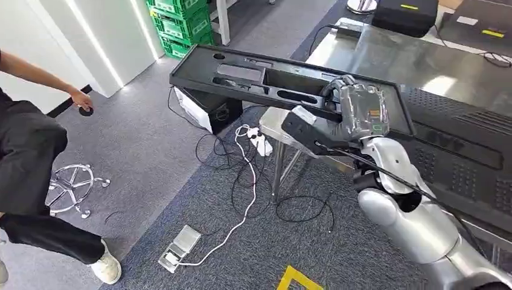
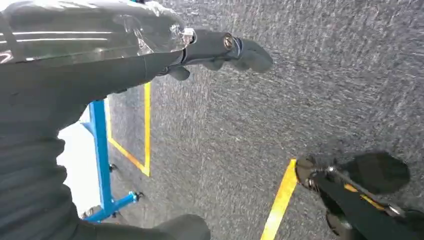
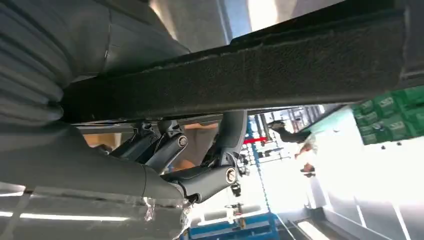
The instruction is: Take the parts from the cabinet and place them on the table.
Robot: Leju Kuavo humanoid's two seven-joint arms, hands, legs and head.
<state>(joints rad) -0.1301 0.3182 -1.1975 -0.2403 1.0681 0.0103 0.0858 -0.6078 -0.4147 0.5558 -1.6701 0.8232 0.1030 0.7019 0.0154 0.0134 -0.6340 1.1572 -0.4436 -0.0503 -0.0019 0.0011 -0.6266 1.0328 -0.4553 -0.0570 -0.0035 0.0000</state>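
A long black moulded part with several cut-outs hangs level in the air, reaching out over the carpet from the corner of the steel table. My right hand grips it near its right end, wrapped in clear film. In the right wrist view the part's edge runs across the palm, with the fingers curled under it. My left hand hangs over the grey carpet, its fingers and thumb apart with nothing between them.
A ribbed black panel lies on the table by my right arm. A person stands at the left near a chair base. Cables, a power strip and a foot pedal lie on the carpet. Green crates stand behind.
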